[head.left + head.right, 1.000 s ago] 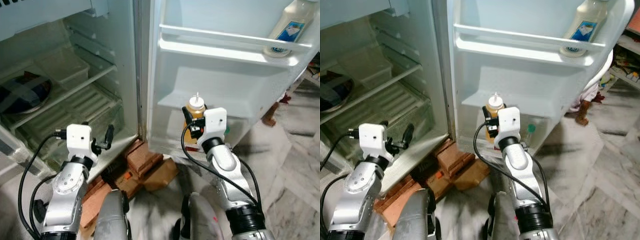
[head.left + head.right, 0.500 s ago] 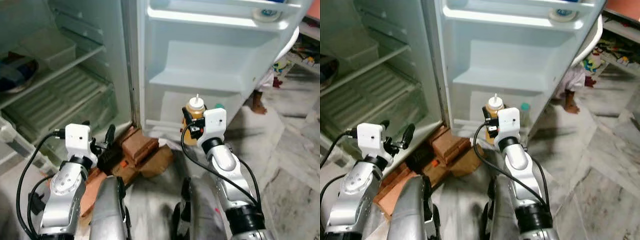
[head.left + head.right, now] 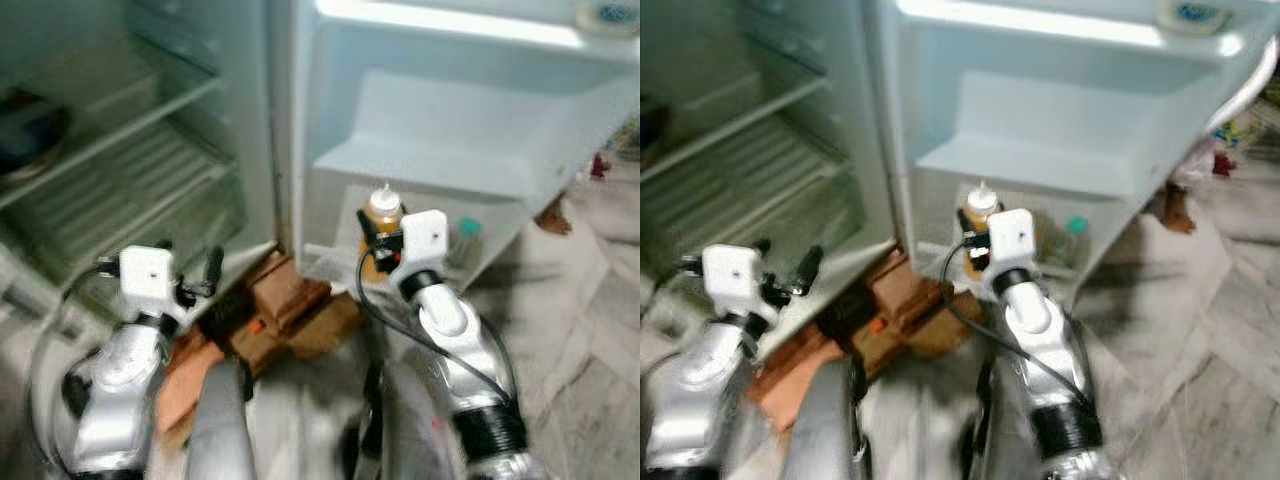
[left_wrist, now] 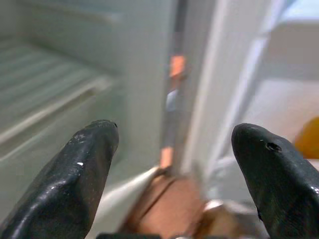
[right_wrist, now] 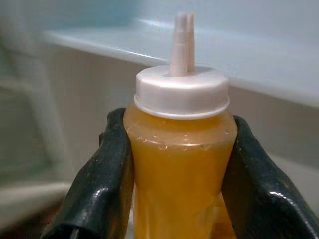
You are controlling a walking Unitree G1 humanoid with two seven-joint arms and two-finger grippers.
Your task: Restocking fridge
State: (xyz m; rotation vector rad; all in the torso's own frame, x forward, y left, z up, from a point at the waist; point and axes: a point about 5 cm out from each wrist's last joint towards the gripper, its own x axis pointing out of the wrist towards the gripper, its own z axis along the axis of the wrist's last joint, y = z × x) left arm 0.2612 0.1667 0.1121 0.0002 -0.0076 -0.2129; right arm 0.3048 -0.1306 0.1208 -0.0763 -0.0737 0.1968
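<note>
Bottle of orange sauce, white-capped with a thin nozzle, sits upright between the jaws of the right gripper, both black fingers pressed against its sides just under the cap; held this way it stays level and its base is free to go down first. The gripper carries it in front of the open fridge door, near the lowest door shelf, which looks like the likely place for it, though that is only a judgement. A small green-capped thing already stands in that shelf, beside the bottle as seen from the head. The left gripper hangs empty with its jaws wide, held low before the fridge interior, clear of the door and out of the right arm's way. Bricks lie on the floor under the door's hinge edge. Both head views are blurred, so the bottle's gap to the shelf rail cannot be judged; its lower half is cut off in the wrist view, and the dark thing on the upper fridge rack is too dim to name.
</note>
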